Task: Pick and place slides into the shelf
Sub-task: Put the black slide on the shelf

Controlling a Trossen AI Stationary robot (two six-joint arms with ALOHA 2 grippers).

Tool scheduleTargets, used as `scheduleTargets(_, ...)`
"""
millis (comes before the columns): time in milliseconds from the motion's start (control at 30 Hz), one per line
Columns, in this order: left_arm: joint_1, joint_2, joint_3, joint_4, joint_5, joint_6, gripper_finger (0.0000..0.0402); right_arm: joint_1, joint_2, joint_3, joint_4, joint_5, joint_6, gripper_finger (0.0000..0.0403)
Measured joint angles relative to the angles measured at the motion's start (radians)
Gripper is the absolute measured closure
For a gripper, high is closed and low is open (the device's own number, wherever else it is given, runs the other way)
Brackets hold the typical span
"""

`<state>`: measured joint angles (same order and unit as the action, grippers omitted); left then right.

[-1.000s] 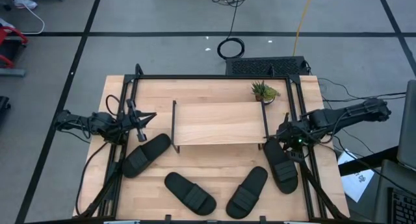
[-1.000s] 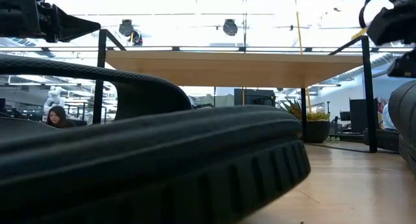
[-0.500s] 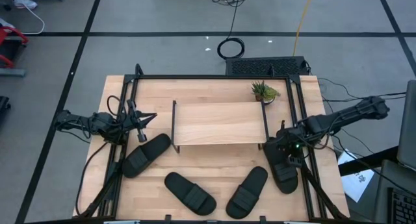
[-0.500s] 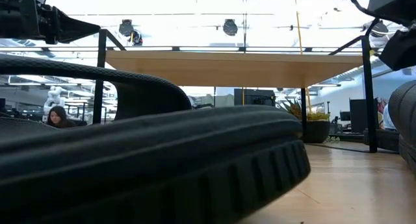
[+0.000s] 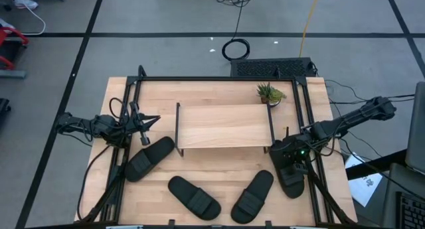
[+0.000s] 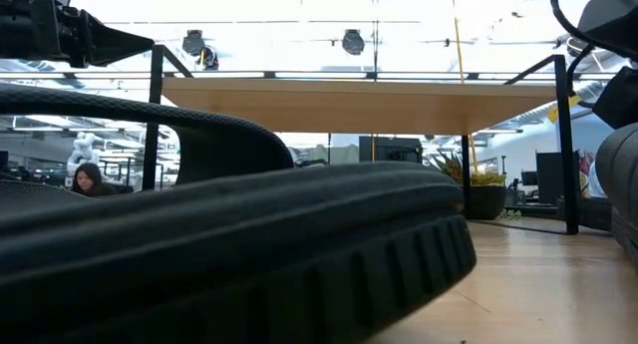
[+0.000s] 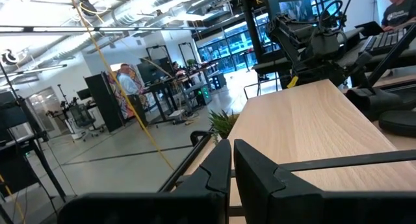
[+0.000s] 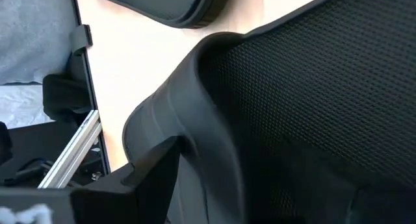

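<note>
High view: four black slides lie on the wooden table [image 5: 219, 89] in front of the shelf [image 5: 223, 125]. The far-right slide [image 5: 290, 177] lies lengthwise by the table's right edge, just off the shelf's right legs, and the right gripper [image 5: 287, 152] is down over its upper end, jaws spread wide about the strap; the right wrist view is filled by that strap's mesh band [image 8: 305, 87] with one dark finger [image 8: 140, 178] beside its edge, though a firm grip cannot be made out. To its left a second slide [image 5: 253, 196] lies slanted near the front edge, a third slide [image 5: 194, 196] slants the other way beside it, and the fourth slide [image 5: 149, 158] lies angled by the shelf's left legs. The shelf stands in the table's middle, its light plank top bare. A small potted plant [image 5: 269, 93] sits behind its right end. The left gripper [image 5: 150, 121] waits above the table's left edge, near the fourth slide, fingers [image 7: 218, 169] pressed together with nothing between them. In the low view one slide's sole [image 6: 229, 254] fills the foreground.
</note>
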<state>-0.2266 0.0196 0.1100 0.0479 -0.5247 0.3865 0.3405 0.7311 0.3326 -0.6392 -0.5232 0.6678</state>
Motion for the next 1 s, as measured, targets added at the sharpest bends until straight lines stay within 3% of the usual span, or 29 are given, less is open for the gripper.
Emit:
scheduleTargets(167, 0.0, 0.0, 0.0, 0.0, 0.0, 0.0, 0.0376, 0.002, 0.002, -0.005, 0.021, -0.037, 0.004, 0.0206)
scheduleTargets(400, 0.0, 0.0, 0.0, 0.0, 0.0, 0.0, 0.0376, 0.002, 0.001, -0.005, 0.038, -0.094, 0.04, 0.0385)
scheduleTargets(767, 0.0, 0.0, 0.0, -0.001, 0.001, -0.002, 0.0376, 0.005, -0.017, 0.077, 0.097, -0.115, 0.159, 0.0398)
scheduleTargets(1000, 0.0, 0.0, 0.0, -0.003, 0.001, -0.004, 0.0376, 0.102, -0.016, 0.168, 0.092, -0.051, 0.217, 0.04)
